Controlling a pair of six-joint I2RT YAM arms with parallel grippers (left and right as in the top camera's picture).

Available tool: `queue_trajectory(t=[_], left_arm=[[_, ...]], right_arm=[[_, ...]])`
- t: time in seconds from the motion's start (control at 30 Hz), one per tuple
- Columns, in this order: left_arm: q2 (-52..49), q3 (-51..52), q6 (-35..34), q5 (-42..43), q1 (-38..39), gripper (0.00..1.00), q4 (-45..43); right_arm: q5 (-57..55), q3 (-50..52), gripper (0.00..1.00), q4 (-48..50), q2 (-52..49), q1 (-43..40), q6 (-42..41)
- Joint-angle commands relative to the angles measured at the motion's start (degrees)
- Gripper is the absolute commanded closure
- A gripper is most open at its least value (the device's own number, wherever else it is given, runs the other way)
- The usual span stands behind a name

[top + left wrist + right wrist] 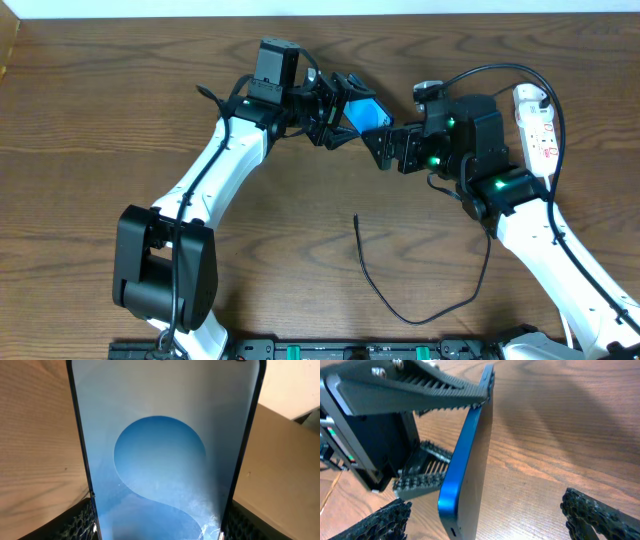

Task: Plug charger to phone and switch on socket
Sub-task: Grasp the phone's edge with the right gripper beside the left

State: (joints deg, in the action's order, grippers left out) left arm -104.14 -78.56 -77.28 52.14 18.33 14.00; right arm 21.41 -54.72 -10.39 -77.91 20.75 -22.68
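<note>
Left hand (343,115) is pinching the phone (368,113) across its width. In the left wrist view the blue screen (160,460) fills the frame, with a ribbed finger (80,520) pressed on each long edge at the bottom.

Right hand (386,148) is spread wide and grips nothing. In the right wrist view its two fingers (380,520) stand either side of the phone's near end (465,490), apart from it. The phone shows edge-on and tilted there, with a small slot on the end face. It looks clear of the worktop (120,100). The left hand's fingers (430,385) clamp it further up.

Overhead, the two hands meet nose to nose at centre-back of the worktop.

The charger (385,300) lies loose on the worktop nearer the front. Its free tip (357,216) is well apart from the phone, and the cable curves down and back up toward the right arm.

The socket (537,130) lies far right, just beside the right arm, and a thicker black cable arcs over it.
</note>
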Motion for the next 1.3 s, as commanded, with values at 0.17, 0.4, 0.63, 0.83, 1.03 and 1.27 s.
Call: queue_trajectory(t=[0.17,0.4,0.63,0.83,1.03,1.27], left_arm=[[1.6,-1.7,-6.5,0.7,0.0,0.93,-0.5],[1.6,-1.7,-6.5,0.7,1.2,0.93,-0.5],[1.6,-1.7,-6.5,0.7,2.4,0.93,-0.5],[1.6,-1.7,-6.5,0.7,4.0,0.93,-0.5],[1.6,-1.7,-6.5,0.7,4.4,0.93,-0.5],[1.6,-1.7,-6.5,0.7,4.4,0.92,-0.5]], right_arm=[[-1.8,-1.2,0.03,1.5,-0.1,0.8,-2.2],[-2.8,-1.2,0.03,1.5,-0.2,2.1,-2.1],[-4.1,-1.2,0.03,1.3,-0.2,2.5,-2.1],[-4.6,-1.2,0.04,1.1,-0.2,2.6,-2.1],[-6.3,-1.2,0.1,0.0,-0.2,2.6,-2.1],[-6.5,-1.2,0.42,-0.6,-0.2,2.6,-2.1]])
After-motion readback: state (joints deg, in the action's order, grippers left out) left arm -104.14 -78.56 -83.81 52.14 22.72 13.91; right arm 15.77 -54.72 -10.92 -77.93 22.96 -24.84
